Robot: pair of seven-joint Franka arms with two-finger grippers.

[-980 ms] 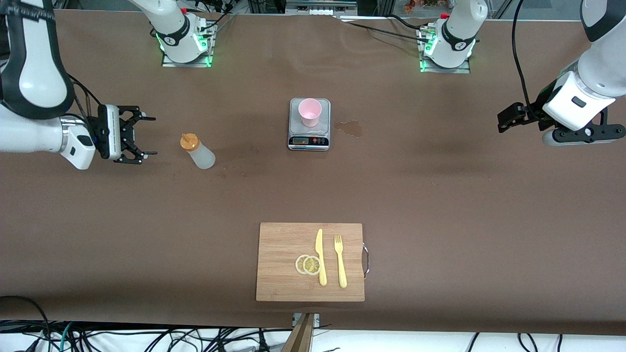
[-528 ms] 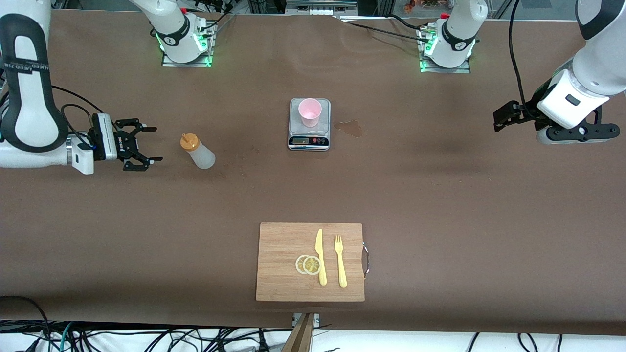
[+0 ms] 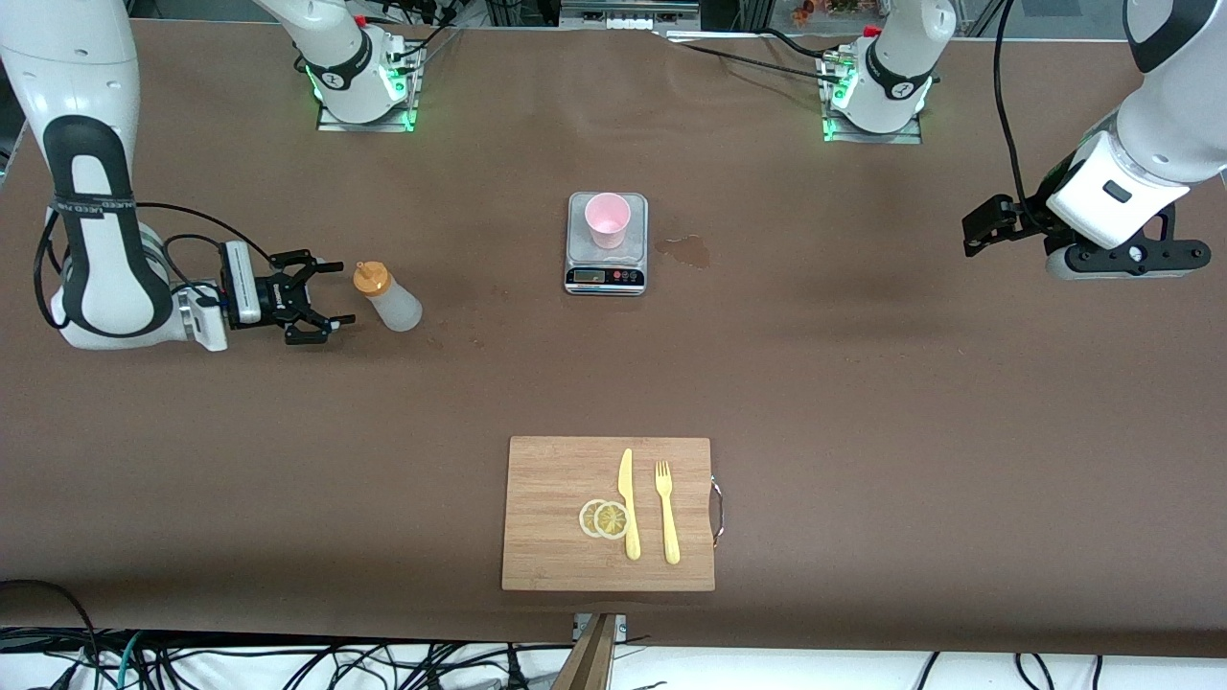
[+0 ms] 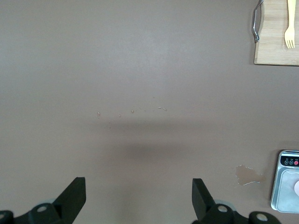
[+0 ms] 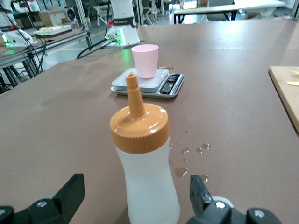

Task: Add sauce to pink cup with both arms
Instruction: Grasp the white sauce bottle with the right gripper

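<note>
Right gripper (image 3: pixel 321 299) was moving in above the table, jaws wide apart and empty, just beside the sauce bottle (image 3: pixel 387 298), which stood upright toward the right arm's end. Pink cup (image 3: pixel 608 219) stood on the scale (image 3: pixel 606 277), mid-table, well apart from the bottle. Left gripper (image 3: pixel 987 226) waited spread and empty over bare table. Judged step: approach to grasp. Next move likely needs the jaws around the bottle's body, below the orange cap (image 5: pixel 139 128).

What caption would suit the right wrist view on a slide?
Open right gripper lined up on a translucent orange-capped squeeze bottle; pale pink plastic cup waiting on a small silver scale.
</note>
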